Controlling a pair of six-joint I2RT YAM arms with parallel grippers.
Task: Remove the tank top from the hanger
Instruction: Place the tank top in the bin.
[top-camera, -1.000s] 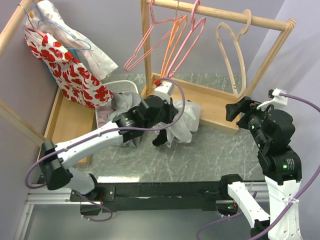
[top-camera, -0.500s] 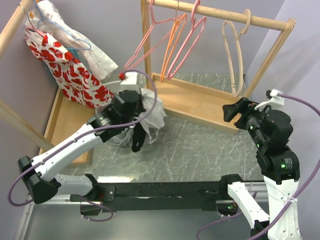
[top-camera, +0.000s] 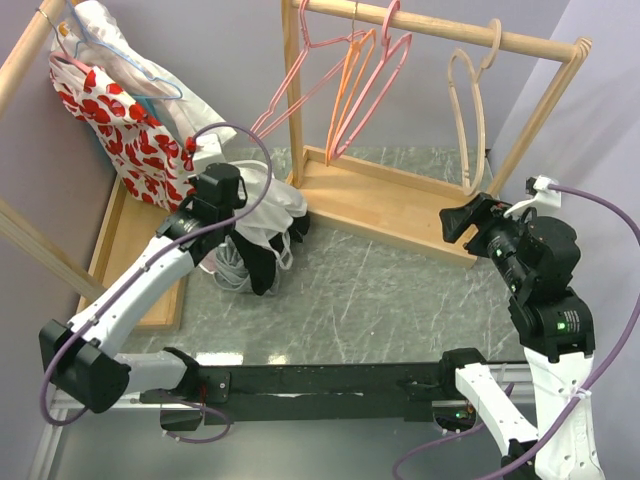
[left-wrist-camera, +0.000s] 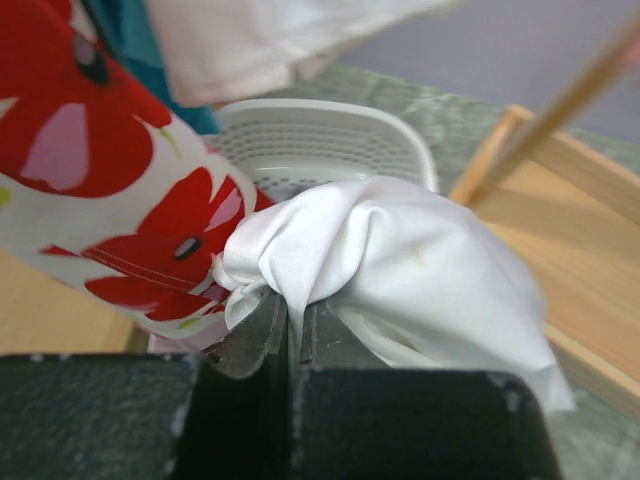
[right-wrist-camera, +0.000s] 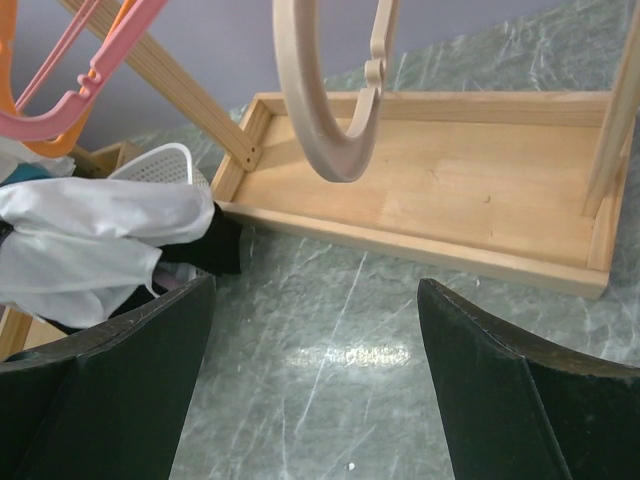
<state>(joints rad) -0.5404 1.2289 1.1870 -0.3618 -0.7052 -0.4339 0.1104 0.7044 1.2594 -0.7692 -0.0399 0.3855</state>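
Note:
The white tank top (top-camera: 268, 205) with a black part dangling below it hangs bunched from my left gripper (top-camera: 248, 212), off any hanger. In the left wrist view the left gripper (left-wrist-camera: 295, 320) is shut on a fold of the tank top (left-wrist-camera: 400, 270), just above the white basket (left-wrist-camera: 320, 140). A bare wooden hanger (top-camera: 470, 120) hangs on the rack's rod at the right, its loop seen close in the right wrist view (right-wrist-camera: 330, 90). My right gripper (top-camera: 460, 220) stands open and holds nothing (right-wrist-camera: 315, 330), above the marble table in front of the rack's base.
Pink and orange hangers (top-camera: 350, 90) hang bare on the same rod. The rack's wooden base tray (top-camera: 400, 205) lies behind. A red floral garment (top-camera: 130, 140) and a white one hang on the left rack, close to my left gripper.
My left arm has swung left with the tank top, from in front of the rack's base to above the basket. The right arm has barely moved.

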